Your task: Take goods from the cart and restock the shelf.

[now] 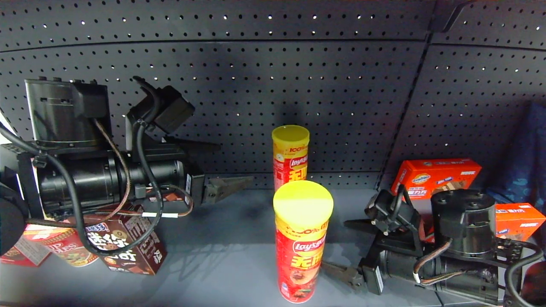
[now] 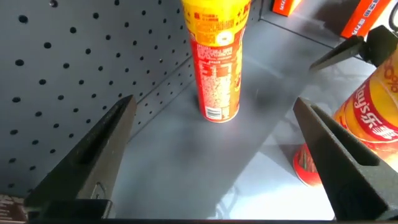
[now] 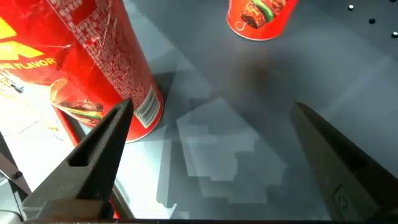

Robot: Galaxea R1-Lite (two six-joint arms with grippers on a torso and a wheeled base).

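Note:
Two red chip cans with yellow lids stand upright on the grey shelf [image 1: 222, 256]. The back can [image 1: 290, 157] [image 2: 217, 62] [image 3: 260, 16] is near the pegboard. The front can [image 1: 302, 244] [image 2: 373, 124] [image 3: 81, 68] stands closer to the shelf's front edge. My left gripper [image 1: 234, 164] [image 2: 212, 109] hangs open above the shelf to the left of both cans, holding nothing. My right gripper [image 1: 335, 244] [image 3: 211, 107] is open low over the shelf, just right of the front can, with nothing between its fingers.
Two orange boxes [image 1: 435, 175] [image 1: 517, 219] sit at the right, with a dark blue bag [image 1: 529, 149] behind them. A brown box [image 1: 128, 249] and a noodle cup [image 1: 64, 250] stand at the left under my left arm. The pegboard wall [image 1: 273, 85] closes the back.

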